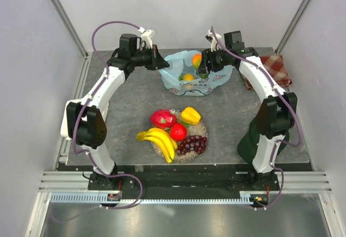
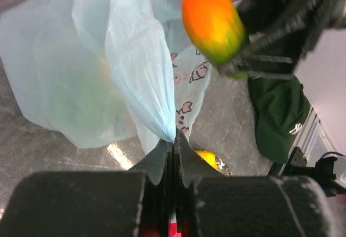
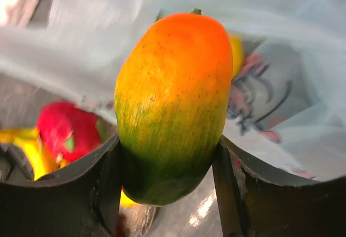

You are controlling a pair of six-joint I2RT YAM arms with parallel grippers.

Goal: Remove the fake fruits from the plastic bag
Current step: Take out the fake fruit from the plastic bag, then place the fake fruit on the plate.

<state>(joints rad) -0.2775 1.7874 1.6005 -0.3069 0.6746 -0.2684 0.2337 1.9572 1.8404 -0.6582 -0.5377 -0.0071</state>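
The light blue plastic bag lies at the back middle of the table. My left gripper is shut on the bag's left edge and holds it up. My right gripper is shut on the green-orange mango, held above the bag's mouth; it fills the right wrist view and shows in the left wrist view. A yellow-orange fruit still lies inside the bag. On the round plate sit the banana bunch, dragon fruit, red apple, yellow pepper and grapes.
A red checkered cloth lies at the back right. A dark green cap lies by the right arm's base, also in the left wrist view. Grey walls close in the table on three sides.
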